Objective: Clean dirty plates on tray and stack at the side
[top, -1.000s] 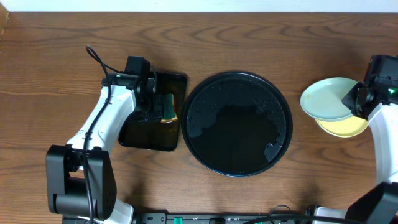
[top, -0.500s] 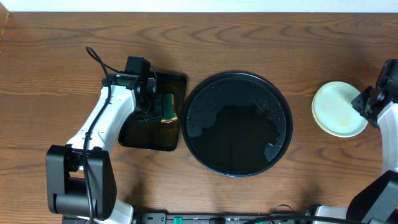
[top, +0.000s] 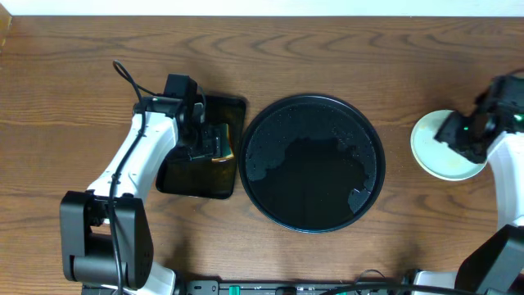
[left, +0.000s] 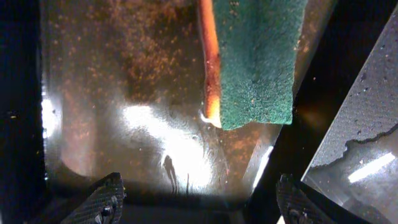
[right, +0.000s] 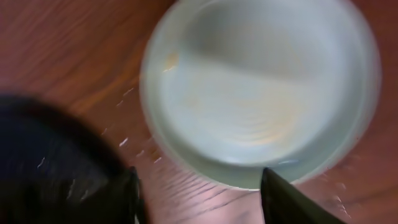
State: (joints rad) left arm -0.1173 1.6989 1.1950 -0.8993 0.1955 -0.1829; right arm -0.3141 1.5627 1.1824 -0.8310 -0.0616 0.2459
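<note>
Plates (top: 427, 152): stacked on the counter (top: 74, 57) at right of frame, apart from the round tray (top: 311, 176), on which none is seen. Right end effector (right: 199, 186): spread wide over the stack, nothing gripped. Left end effector (left: 199, 190): spread wide, sponge (left: 255, 62) ungripped. Stacking judged finished; withdrawal is called for.

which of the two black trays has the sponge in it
The smaller rectangular glossy black tray, left of the large round glossy black tray: the green and orange sponge lies in it, while the round one holds none.
</note>
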